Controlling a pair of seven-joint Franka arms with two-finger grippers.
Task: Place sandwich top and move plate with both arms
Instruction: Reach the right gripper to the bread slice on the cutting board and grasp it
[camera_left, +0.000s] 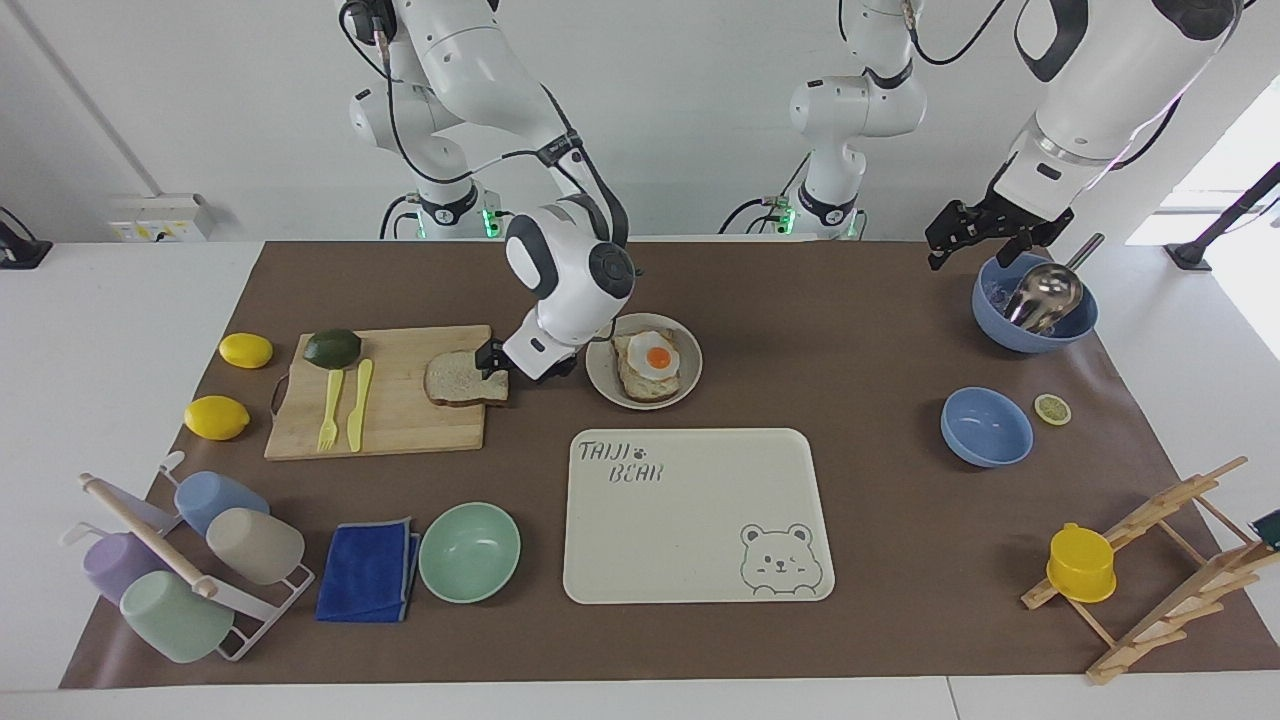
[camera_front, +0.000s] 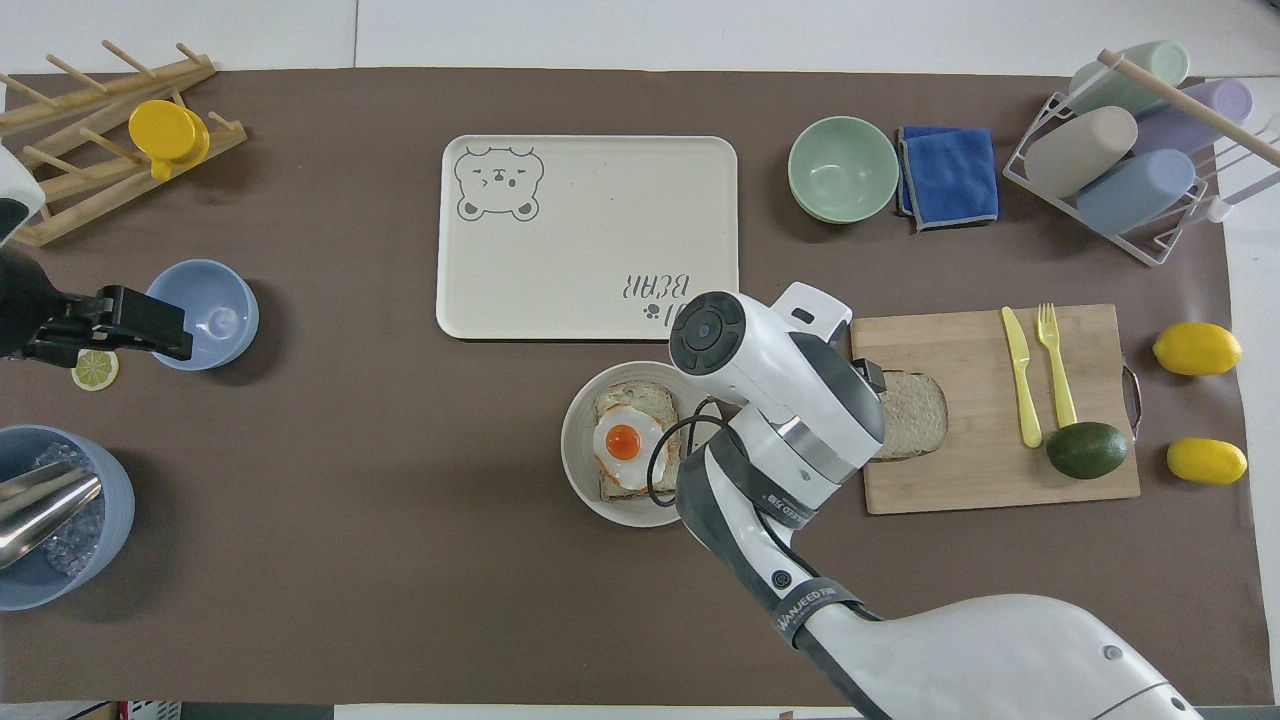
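Observation:
The sandwich top (camera_left: 458, 378) (camera_front: 915, 415), a plain pale slice with a brown crust, lies flat on the wooden cutting board (camera_left: 400, 420) toward the right arm's end of the table. My right gripper (camera_left: 495, 368) (camera_front: 868, 385) is tilted down at the slice's edge nearest the plate, open, with its wrist hiding that edge in the overhead view. The round beige plate (camera_left: 600, 375) (camera_front: 580, 470) sits beside the board and carries a toast with a fried egg (camera_left: 652, 362). My left gripper (camera_left: 975, 248) (camera_front: 180, 335) waits open in the air beside the empty blue bowl.
An avocado (camera_left: 332, 348), a yellow knife and fork (camera_left: 345, 405) share the board; two lemons (camera_left: 216, 417) lie beside it. The bear tray (camera_left: 700, 515), mint bowl (camera_left: 469, 551), blue cloth (camera_left: 368, 570) and cup rack (camera_left: 180, 560) lie farther from the robots. An empty blue bowl (camera_left: 986, 427) and wooden rack (camera_left: 1160, 560) are toward the left arm's end.

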